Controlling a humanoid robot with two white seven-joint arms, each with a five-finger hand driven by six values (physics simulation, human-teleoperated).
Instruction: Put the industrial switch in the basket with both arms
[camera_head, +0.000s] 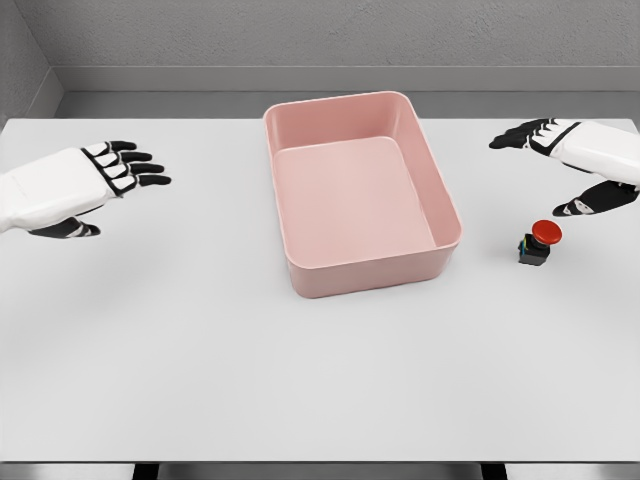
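A pink basket (360, 262) sat on the white worktop (200, 350), its long sides running away from the robot. The switch (538, 241), a black body under a red mushroom button, stood on the worktop to the right of the basket, well apart from its wall. The right hand (575, 160) hovered just beyond the switch, fingers (520, 135) spread and holding nothing, thumb nearest the button but not touching it. The left hand (95, 185) hung far left of the basket, fingers likewise stretched out and empty.
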